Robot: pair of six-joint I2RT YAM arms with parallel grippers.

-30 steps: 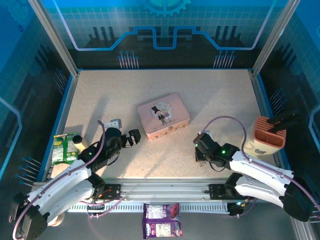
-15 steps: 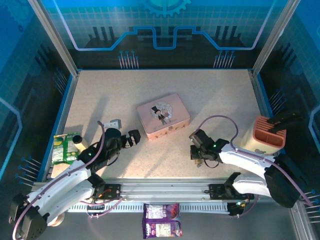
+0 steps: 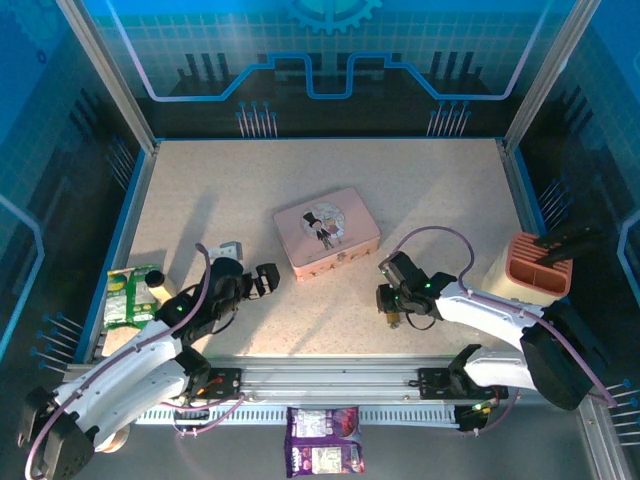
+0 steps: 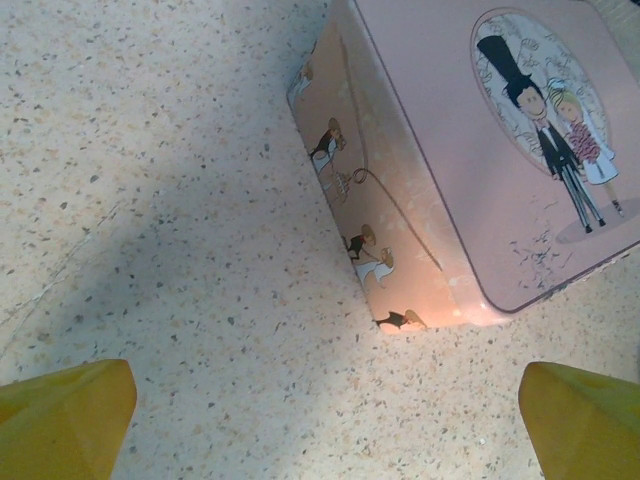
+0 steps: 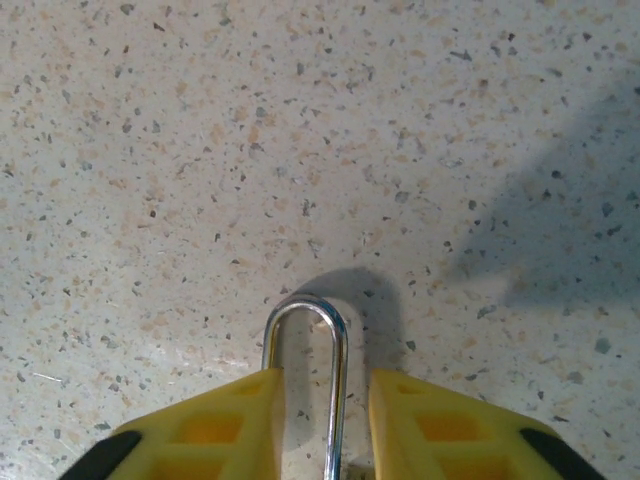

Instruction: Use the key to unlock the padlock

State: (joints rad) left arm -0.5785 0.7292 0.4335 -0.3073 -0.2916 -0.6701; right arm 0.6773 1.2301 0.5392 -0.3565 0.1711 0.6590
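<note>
The padlock's (image 5: 339, 372) thin silver shackle lies flat on the speckled table, between the yellow fingers (image 5: 210, 425) of my right gripper (image 5: 325, 385). Those fingers stand slightly apart: the left one is at the shackle's left leg, and a clear gap separates the right one from the shackle. The lock's body is hidden below the frame edge. From above, my right gripper (image 3: 392, 303) points down at the table right of centre. My left gripper (image 3: 268, 278) is wide open with nothing in it, and its tips (image 4: 70, 410) face the pink tin (image 4: 480, 150). The key is out of view.
The pink tin (image 3: 327, 231) sits mid-table between the arms. A peach holder (image 3: 538, 272) stands at the right edge. A green packet (image 3: 130, 295) and a small grey block (image 3: 230, 246) lie at the left. A purple packet (image 3: 322, 440) hangs off the front rail.
My right gripper has shifted a little left and toward the tin. Its jaws have parted from shut. The left arm has not moved.
</note>
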